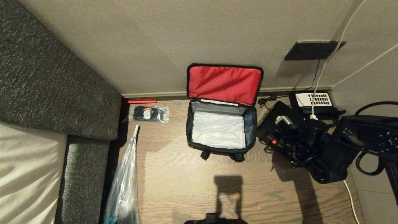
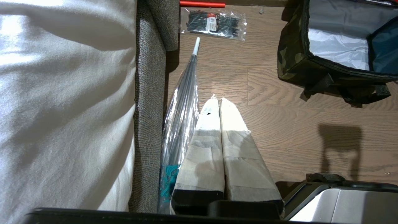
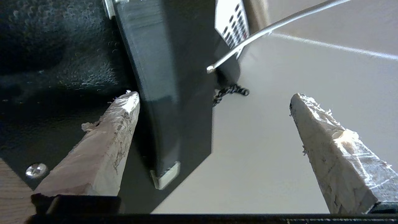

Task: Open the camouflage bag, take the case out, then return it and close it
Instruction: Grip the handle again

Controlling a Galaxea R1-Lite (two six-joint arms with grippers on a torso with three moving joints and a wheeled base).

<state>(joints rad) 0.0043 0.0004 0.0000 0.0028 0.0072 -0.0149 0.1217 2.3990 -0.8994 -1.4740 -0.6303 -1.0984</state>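
Camouflage bag (image 1: pixel 221 130) sits on the wood floor (image 1: pixel 186 186) against the wall, lid flung back upright, red lining showing; pale interior holds nothing visible. Case (image 1: pixel 276 124) lies on the floor just right of the bag, its far end near the desk telephone (image 1: pixel 312 100) and partly covered by the right arm. Right gripper (image 3: pixel 214 102) hangs over the case with fingers spread wide, gripping nothing. Left gripper (image 2: pixel 217 104) is raised near the sofa (image 1: pixel 56 77), fingers pressed together, holding nothing. Packet of black ties (image 1: pixel 148 113) left of the bag; clear wrapped umbrella (image 1: pixel 127 174) alongside the sofa. White cable (image 1: pixel 323 68) runs up past a dark wall plate (image 1: pixel 312 49).
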